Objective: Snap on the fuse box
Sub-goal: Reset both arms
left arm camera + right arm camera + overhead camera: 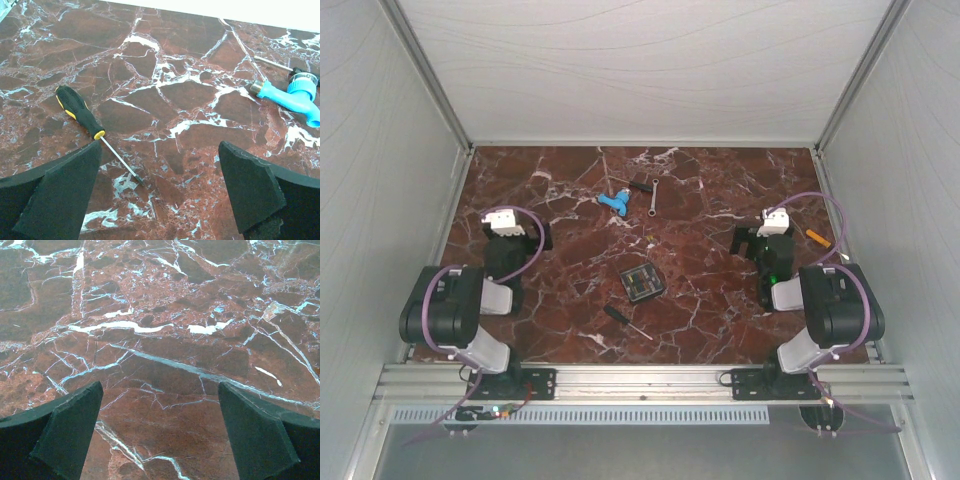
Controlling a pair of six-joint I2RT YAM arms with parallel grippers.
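Top external view: the fuse box (642, 283) lies flat on the table (720, 190) at frame centre, between the two arms and apart from both. The screwdriver (627, 321) lies just below it. The blue plastic piece (614, 203) and a wrench (654, 196) lie at upper centre. The left tool (157, 175) and right tool (160, 422) both stand spread wide, with nothing held between the pads.

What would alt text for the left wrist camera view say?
The left end effector hangs open above a red marble table, its black fingers framing the view. A black-and-yellow screwdriver lies at left; a blue plastic piece sits far right.
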